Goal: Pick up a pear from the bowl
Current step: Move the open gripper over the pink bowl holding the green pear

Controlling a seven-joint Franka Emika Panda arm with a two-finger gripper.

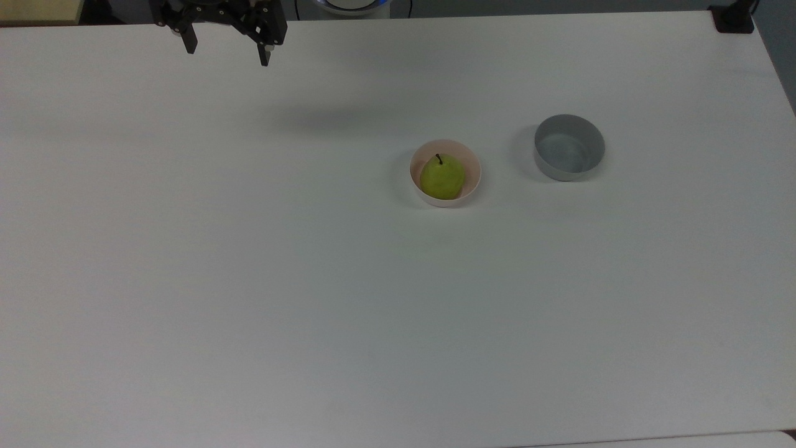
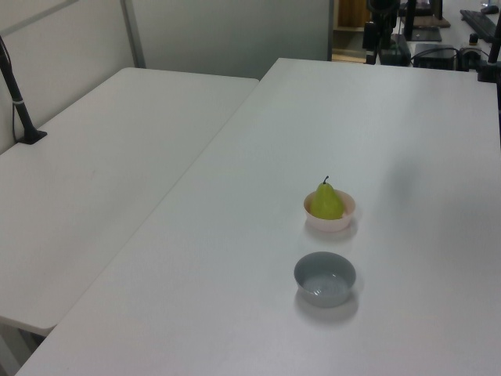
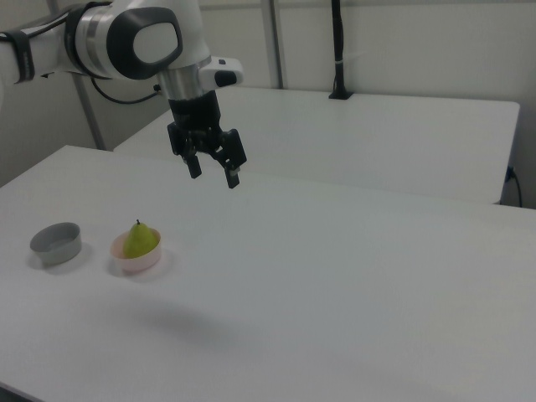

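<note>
A yellow-green pear (image 1: pixel 442 177) (image 2: pixel 327 201) (image 3: pixel 141 239) with a short dark stem stands upright in the pale pink bowl (image 1: pixel 472 173) (image 2: pixel 331 223) (image 3: pixel 137 259) near the middle of the white table. My gripper (image 1: pixel 227 54) (image 3: pixel 214 174) hangs open high above the table, far from the bowl, toward the top view's upper left. Nothing is between its black fingers (image 3: pixel 233 178).
An empty gray bowl (image 1: pixel 569 147) (image 2: pixel 324 278) (image 3: pixel 57 242) stands beside the pink one, to the top view's right. A second white table (image 2: pixel 94 180) adjoins this one in the left view. A black post base (image 1: pixel 732 20) sits at the top view's upper right corner.
</note>
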